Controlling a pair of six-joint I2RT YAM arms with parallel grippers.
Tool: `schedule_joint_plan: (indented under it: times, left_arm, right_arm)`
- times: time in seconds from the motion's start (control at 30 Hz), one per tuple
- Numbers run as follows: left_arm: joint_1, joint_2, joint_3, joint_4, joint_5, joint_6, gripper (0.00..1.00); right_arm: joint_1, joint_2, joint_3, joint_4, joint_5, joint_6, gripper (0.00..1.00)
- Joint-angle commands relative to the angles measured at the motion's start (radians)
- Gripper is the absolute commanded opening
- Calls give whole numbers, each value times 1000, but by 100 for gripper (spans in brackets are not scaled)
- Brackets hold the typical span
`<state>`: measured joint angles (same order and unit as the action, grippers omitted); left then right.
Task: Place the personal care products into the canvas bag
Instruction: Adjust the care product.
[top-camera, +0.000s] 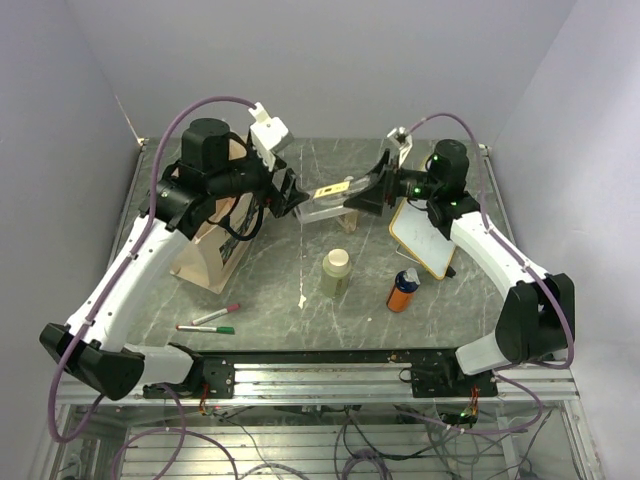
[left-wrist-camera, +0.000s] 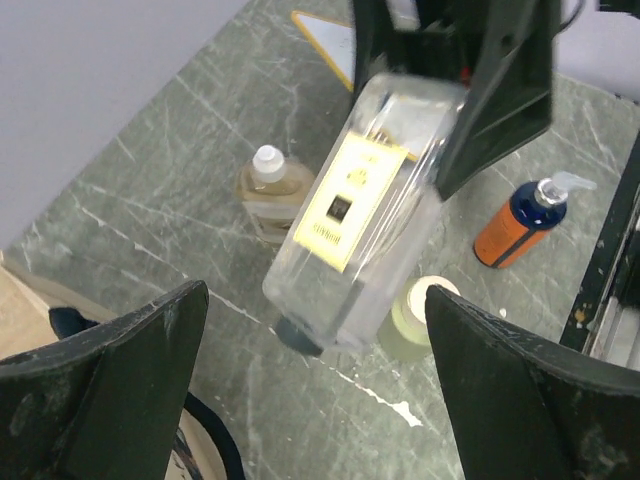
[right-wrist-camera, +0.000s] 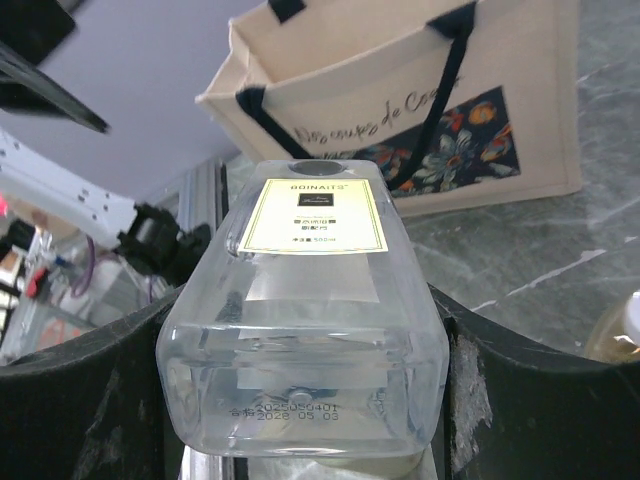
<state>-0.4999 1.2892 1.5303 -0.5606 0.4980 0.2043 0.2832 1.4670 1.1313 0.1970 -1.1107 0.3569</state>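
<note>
Pale grey walls (top-camera: 330, 60) close in on three sides of a grey-green, marble-veined table (top-camera: 280, 295), with an aluminium rail running along its near edge. The canvas bag (top-camera: 205, 262) stands upright at the left of the table, its flower print facing the right wrist camera. From above the left arm covers most of it and its open mouth can be seen only in part. A wood-framed whiteboard (top-camera: 425, 240) lies at the right, partly under the right arm. Above mid-table the right gripper (top-camera: 365, 190) is clamped on the base end of the clear bottle (top-camera: 328, 197), holding it level and off the surface, with its dark cap pointing at the left gripper (top-camera: 293, 197). That gripper's jaws stand spread wide on either side of the cap end and touch nothing. The pale green bottle (top-camera: 336, 273) and the orange bottle (top-camera: 403, 291) stand apart on the near half of the table. The amber bottle (left-wrist-camera: 270, 185) sits beneath the held one and is hard to make out from above. A red marker (top-camera: 215, 315) and a green marker (top-camera: 205, 328) lie together near the rail.
</note>
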Motion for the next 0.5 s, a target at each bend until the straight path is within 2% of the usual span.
schedule_joint_plan:
  times: [0.0, 0.1, 0.2, 0.3, 0.47]
  left_arm:
    - [71, -10, -40, 161, 77, -183, 100]
    - [73, -5, -35, 157, 129, -128, 100]
    - [70, 2, -32, 104, 161, 27, 100]
    - [69, 4, -52, 40, 175, 222, 99]
    - [69, 19, -86, 27, 172, 416, 100]
  right_arm:
    - [-57, -22, 10, 322, 27, 293, 0]
    - [-72, -16, 38, 291, 40, 326, 0]
    - [-72, -15, 73, 237, 41, 335, 0]
    - [-72, -11, 60, 325, 25, 443, 0]
    - [-72, -2, 51, 433, 5, 570, 0]
